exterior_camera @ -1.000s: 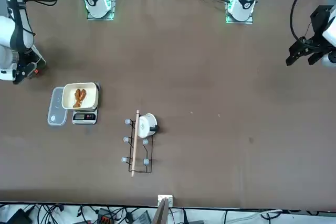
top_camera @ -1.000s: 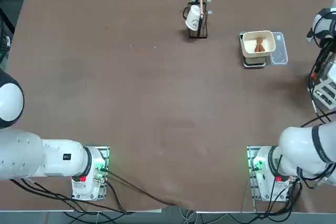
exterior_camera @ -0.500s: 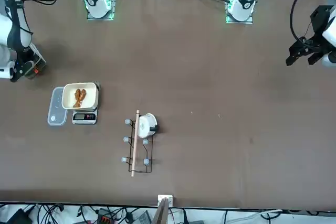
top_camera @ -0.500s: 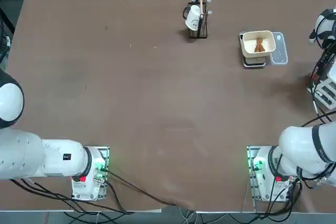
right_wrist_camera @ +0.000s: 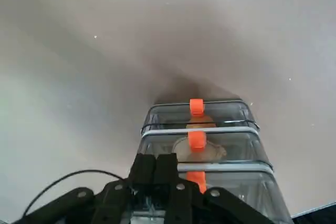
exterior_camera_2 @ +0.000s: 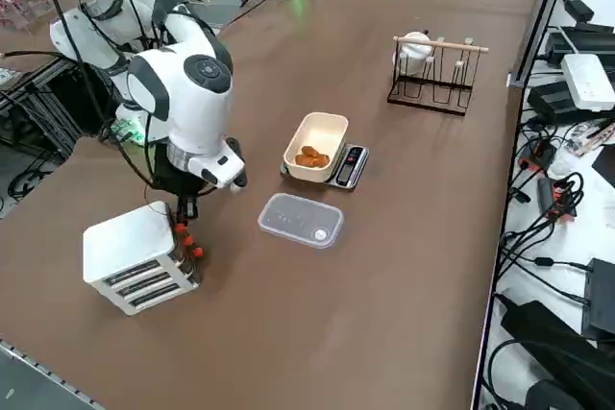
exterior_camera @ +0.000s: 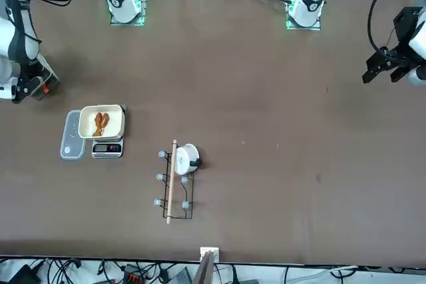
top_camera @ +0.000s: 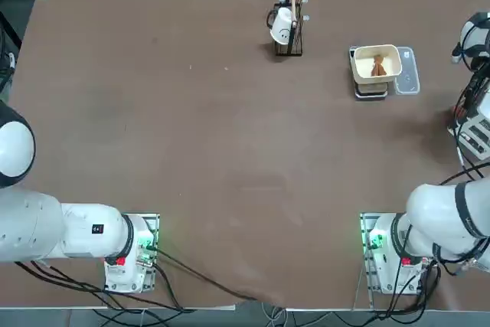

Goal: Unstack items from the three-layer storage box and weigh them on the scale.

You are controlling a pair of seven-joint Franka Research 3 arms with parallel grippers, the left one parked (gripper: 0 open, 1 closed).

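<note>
The three-layer storage box stands at the table's right edge, white-topped with orange tabs on its clear drawers. A cream lump shows in the middle drawer. My right gripper hangs just above the box's tabbed front, its fingers shut together with nothing between them. The scale carries a cream bowl with brown items in it. A translucent plate lies on the table between the scale and the box.
A thin black wire stand with a white cup and a wooden rod sits at the table's far middle. The box sits partly past the picture's right edge, under my arm's cables.
My right wrist has shifted slightly over the storage box. The gripper stays shut, and the scale, bowl and stand have not moved.
</note>
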